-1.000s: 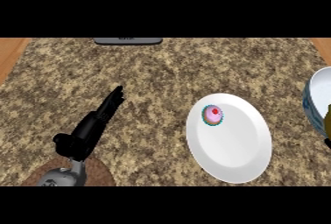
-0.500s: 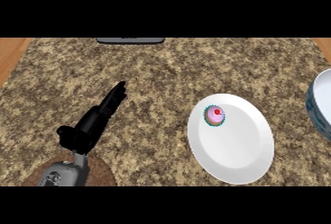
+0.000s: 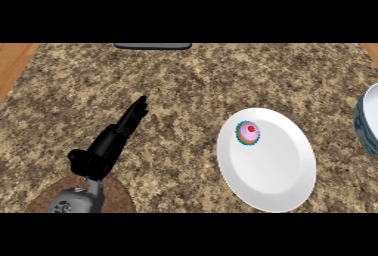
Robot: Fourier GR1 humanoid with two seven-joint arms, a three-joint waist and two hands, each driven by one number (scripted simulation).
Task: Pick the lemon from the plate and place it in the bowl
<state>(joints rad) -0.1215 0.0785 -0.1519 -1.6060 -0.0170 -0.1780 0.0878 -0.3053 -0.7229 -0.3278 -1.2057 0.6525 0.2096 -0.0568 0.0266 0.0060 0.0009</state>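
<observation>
Since a moment ago the bowl (image 3: pixel 369 125) has slid rightward in view, while the left hand (image 3: pixel 111 142), fingers straight and empty, lies well left of the plate's (image 3: pixel 277 175) pink-topped, lemon-unlike item (image 3: pixel 248 133).

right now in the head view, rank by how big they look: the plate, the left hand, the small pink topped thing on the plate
1. plate, largest.
2. left hand, long but narrow, clearly less area.
3. small pink-topped item, smallest; it looks like a cupcake, not a lemon.
</observation>
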